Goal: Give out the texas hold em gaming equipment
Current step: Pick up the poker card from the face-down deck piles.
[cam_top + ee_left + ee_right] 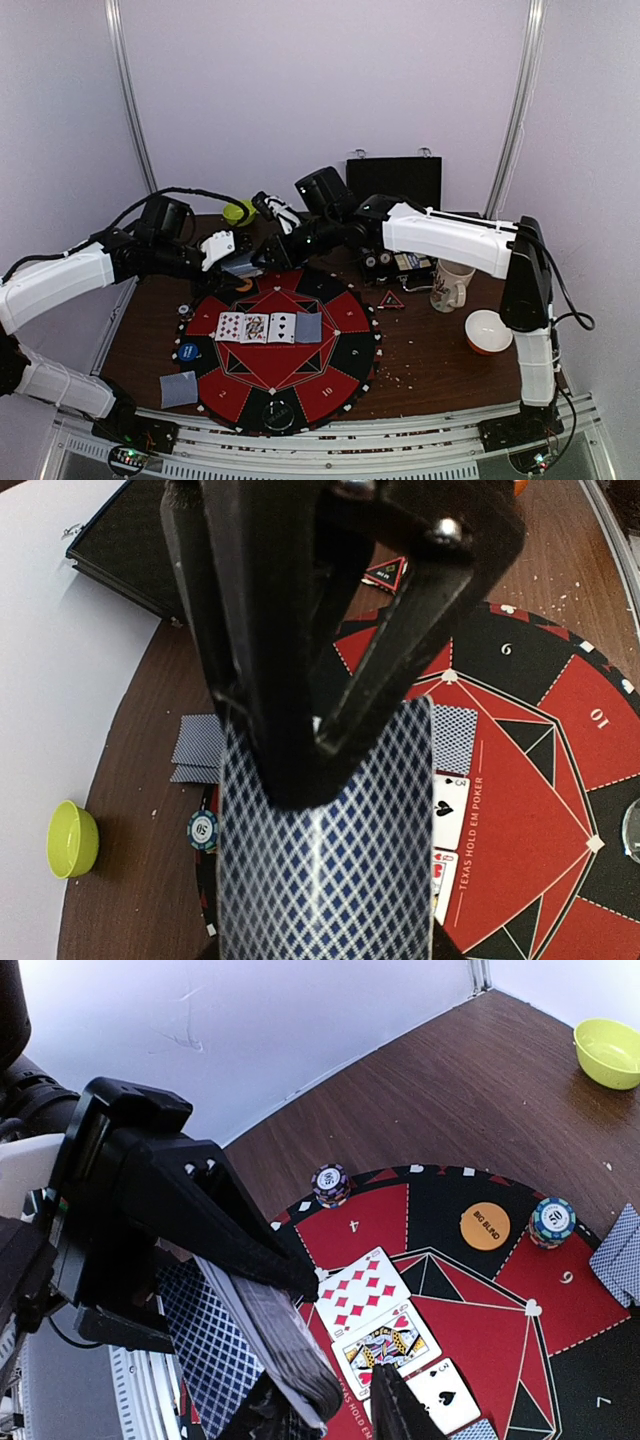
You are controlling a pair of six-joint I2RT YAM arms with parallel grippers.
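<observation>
While the deck [320,880] is clamped in the left tool [300,765] | right tool [330,1410] apparently astride it; grip cannot be told.

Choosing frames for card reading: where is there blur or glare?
Left wrist: deck close to lens, soft, pale glare streak down it; mat print sharp. Right wrist: face-up cards crisp, deck edge blurred. Top: same cards small and soft.

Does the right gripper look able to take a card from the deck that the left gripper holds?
Probably yes: the right gripper sits at the free end of the deck, with nothing between them.
</observation>
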